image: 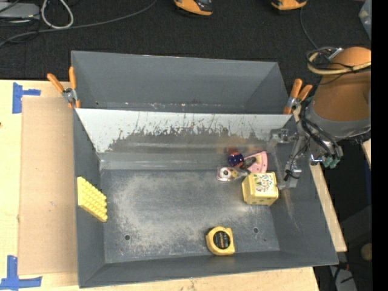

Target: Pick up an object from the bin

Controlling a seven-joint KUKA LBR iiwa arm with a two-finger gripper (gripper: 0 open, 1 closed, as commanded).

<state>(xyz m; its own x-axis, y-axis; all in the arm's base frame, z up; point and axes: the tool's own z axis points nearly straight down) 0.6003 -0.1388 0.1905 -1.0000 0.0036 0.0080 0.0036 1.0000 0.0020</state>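
My gripper (291, 173) hangs at the right side of the bin, close to the right wall and just right of a small cluster of things. Nearest to it is a yellow box with a pale patterned top (260, 188), a little to its left and lower. Behind the box lie a pink piece (260, 161), a dark blue and purple thing (235, 159) and a small silvery ring-shaped thing (226, 174). The gripper stands beside the box, apart from it, and holds nothing that I can see.
A yellow tape measure (220, 240) lies near the front wall, at the middle. A yellow studded plate (91, 199) leans at the left wall. The arm with its orange cover comes in over the right rim.
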